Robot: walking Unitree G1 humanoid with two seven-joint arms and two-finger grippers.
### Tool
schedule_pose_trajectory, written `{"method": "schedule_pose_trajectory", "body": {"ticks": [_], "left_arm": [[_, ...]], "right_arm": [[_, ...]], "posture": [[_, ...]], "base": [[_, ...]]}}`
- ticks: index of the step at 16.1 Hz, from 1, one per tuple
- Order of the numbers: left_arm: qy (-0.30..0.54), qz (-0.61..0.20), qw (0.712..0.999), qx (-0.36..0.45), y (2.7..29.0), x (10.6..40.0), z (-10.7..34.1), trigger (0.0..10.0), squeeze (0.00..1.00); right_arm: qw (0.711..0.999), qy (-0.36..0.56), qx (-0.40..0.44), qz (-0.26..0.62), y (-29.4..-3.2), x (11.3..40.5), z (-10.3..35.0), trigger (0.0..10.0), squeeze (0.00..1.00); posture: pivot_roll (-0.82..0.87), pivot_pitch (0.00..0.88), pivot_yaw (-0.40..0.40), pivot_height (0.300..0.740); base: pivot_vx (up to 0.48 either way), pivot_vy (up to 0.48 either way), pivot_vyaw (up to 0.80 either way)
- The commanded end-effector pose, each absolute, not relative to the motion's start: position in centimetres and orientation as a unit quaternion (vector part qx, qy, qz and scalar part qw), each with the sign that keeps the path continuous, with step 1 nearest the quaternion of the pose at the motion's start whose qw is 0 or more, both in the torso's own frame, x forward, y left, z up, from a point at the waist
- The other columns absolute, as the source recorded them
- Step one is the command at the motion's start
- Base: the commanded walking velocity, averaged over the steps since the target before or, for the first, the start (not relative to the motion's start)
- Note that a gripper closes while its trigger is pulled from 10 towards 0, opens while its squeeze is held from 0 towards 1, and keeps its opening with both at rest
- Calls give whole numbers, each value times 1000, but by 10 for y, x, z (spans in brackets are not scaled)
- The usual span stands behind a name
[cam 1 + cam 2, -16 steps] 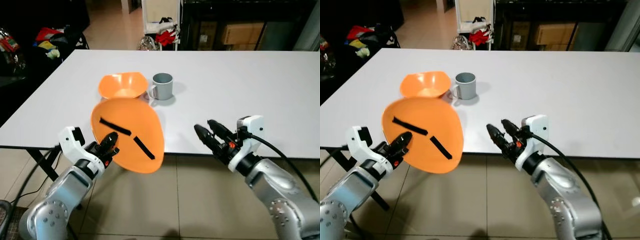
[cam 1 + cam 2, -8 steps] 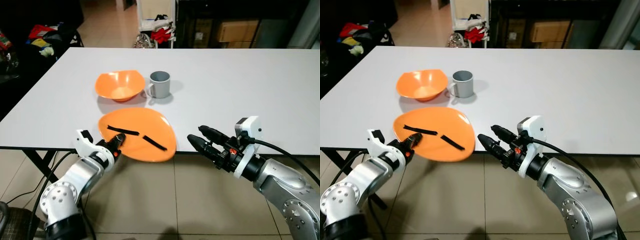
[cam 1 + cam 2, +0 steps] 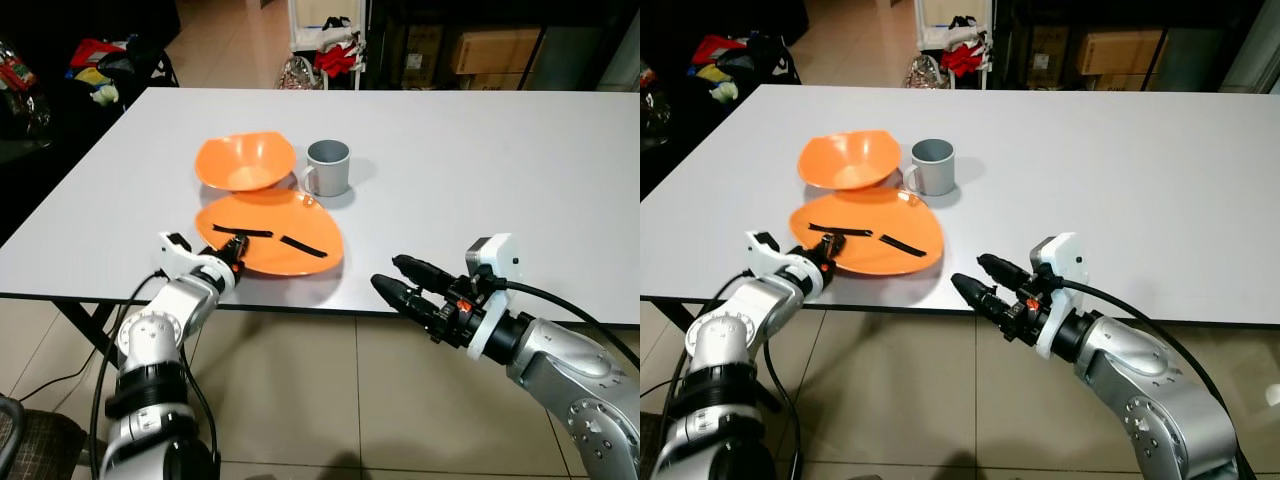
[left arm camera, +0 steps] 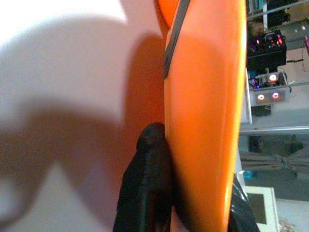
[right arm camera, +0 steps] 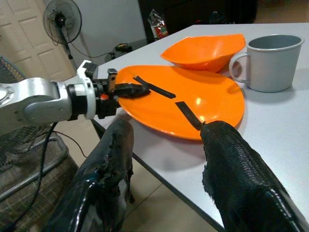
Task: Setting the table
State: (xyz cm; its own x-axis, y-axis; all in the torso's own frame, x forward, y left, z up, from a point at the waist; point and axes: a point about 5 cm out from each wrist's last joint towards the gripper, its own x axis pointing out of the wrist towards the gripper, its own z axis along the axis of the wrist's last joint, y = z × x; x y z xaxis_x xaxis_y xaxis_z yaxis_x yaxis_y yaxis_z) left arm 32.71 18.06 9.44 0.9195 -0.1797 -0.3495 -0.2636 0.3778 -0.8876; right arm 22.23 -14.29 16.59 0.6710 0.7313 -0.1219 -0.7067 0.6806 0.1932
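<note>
Head views bright and sharp, even overhead light; white table point(image 3: 480, 170) evenly lit, faint glare toward its far edge. Soft shadows under the orange plate point(image 3: 270, 245) near the front edge and beside the grey cup point(image 3: 327, 167). Room behind the table's far edge dim. Left wrist view blurred, close-up out of focus, heavy plate shadow. Right wrist view clear, its black fingers point(image 5: 241, 181) soft in the foreground.

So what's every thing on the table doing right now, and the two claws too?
Flat orange plastic plate: just above the table near its edge, held at the rim.
Orange plastic bowl: upright, empty.
Grey metal mug: upright.
Left claw: shut on the plate.
Right claw: open, holding nothing.
</note>
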Motion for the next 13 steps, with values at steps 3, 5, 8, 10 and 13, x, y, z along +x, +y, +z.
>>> {"method": "schedule_pose_trajectory", "body": {"ticks": [3,5,8,10,13], "left_arm": [[233,67,826,-508,189,327,72,10000,0],[245,65,839,-482,189,328,65,10000,0],[269,52,855,-441,191,326,55,10000,1000],[266,55,864,-425,197,326,54,10000,1000],[256,62,891,-370,217,321,54,10000,1000]], "right_arm": [[912,93,57,396,-142,218,168,10000,0],[911,96,57,397,-141,217,167,10000,0],[906,105,44,407,-139,215,164,10000,0],[907,100,36,408,-139,216,165,10000,0],[908,91,34,408,-139,216,167,10000,0]], "posture": [[-48,0,79,740],[-49,0,79,740],[-41,0,73,740],[-40,0,74,740],[-37,0,80,740]], "base": [[0,0,0],[0,0,0],[0,0,0],[0,0,0],[0,0,0]]}}
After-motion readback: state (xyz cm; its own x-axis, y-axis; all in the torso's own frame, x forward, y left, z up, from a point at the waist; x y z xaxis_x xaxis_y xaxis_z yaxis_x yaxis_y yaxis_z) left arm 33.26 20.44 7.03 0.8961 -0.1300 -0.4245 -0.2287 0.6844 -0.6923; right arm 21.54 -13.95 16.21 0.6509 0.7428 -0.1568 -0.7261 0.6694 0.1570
